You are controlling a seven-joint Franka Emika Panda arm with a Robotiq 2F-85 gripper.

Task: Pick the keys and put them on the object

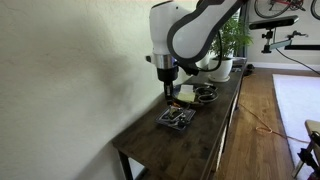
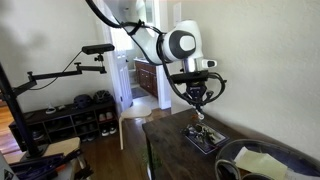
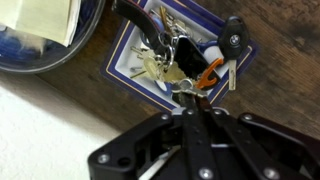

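My gripper [image 3: 186, 92] is shut, its fingertips pinching the ring of the keys [image 3: 185, 62]: silvery keys, a black car key and an orange tag. The keys hang directly over the object [image 3: 128, 62], a shallow rectangular tray with a pale inside and a dark blue border, with keys and other small things in it. In both exterior views the gripper [image 1: 170, 94] [image 2: 198, 100] is a short way above the object [image 1: 177, 119] [image 2: 205, 139], which lies on the dark wooden table. I cannot tell whether the lowest keys touch the object.
A round dark dish [image 3: 40, 45] holding pale paper sits beside the object, also seen in both exterior views [image 1: 205, 95] [image 2: 262, 160]. A white plant pot [image 1: 222, 68] stands at the table's far end. The table [image 1: 165, 150] runs along a wall.
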